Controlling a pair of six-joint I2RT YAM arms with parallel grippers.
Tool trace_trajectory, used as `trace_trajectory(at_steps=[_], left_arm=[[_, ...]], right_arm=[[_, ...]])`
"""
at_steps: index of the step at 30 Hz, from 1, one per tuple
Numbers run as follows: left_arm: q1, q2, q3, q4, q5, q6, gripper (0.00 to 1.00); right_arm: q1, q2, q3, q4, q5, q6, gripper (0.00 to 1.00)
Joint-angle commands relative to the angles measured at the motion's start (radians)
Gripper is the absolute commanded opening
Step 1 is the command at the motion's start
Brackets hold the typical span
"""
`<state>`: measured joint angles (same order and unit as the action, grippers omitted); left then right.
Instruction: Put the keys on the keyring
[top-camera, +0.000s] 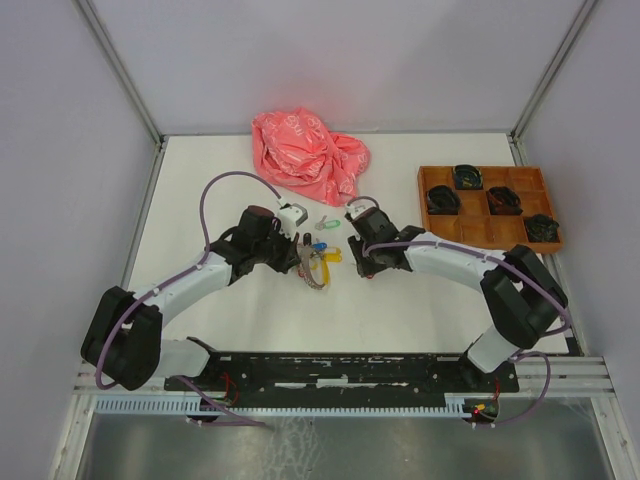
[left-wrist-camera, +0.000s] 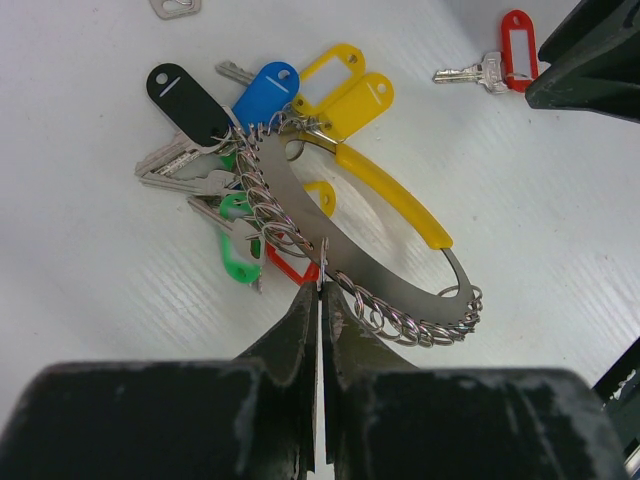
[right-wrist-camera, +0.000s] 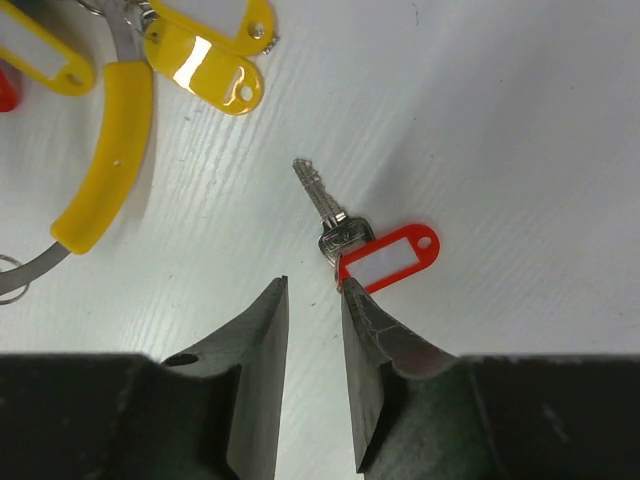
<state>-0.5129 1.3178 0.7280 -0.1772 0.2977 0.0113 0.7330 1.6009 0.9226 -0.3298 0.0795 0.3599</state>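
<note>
The keyring is a curved metal band with a yellow grip and many small split rings. It carries a bunch of keys with black, blue, yellow, green and red tags. My left gripper is shut on the band's edge; both also show in the top view, the gripper and the keyring. A loose silver key with a red tag lies flat on the table and also shows in the left wrist view. My right gripper is open and empty, its right fingertip at the tag's near end. A green-tagged key lies just beyond the grippers.
A crumpled red plastic bag lies at the back of the table. A wooden compartment tray with black items stands at the right. The keyring's yellow grip and yellow tags lie to the left of my right gripper.
</note>
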Motion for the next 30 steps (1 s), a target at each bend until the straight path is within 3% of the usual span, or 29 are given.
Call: trace_trajectory(at_steps=[1, 5, 11, 22, 30], left_arm=[[-0.001, 0.001, 0.030, 0.051, 0.024, -0.010, 0.03], [-0.001, 0.004, 0.034, 0.050, 0.025, -0.010, 0.03], [-0.001, 0.007, 0.036, 0.048, 0.030, -0.010, 0.03], [-0.001, 0.009, 0.039, 0.046, 0.035, -0.010, 0.03], [-0.001, 0.005, 0.037, 0.043, 0.031, -0.010, 0.03]], right_arm=[[-0.010, 0.029, 0.164, -0.254, -0.046, -0.018, 0.38], [-0.047, 0.089, 0.283, -0.433, -0.074, -0.055, 0.42], [-0.061, 0.174, 0.398, -0.530, -0.105, -0.107, 0.40], [-0.062, 0.274, 0.480, -0.484, -0.154, -0.167, 0.41], [-0.061, 0.367, 0.533, -0.416, -0.203, -0.167, 0.34]])
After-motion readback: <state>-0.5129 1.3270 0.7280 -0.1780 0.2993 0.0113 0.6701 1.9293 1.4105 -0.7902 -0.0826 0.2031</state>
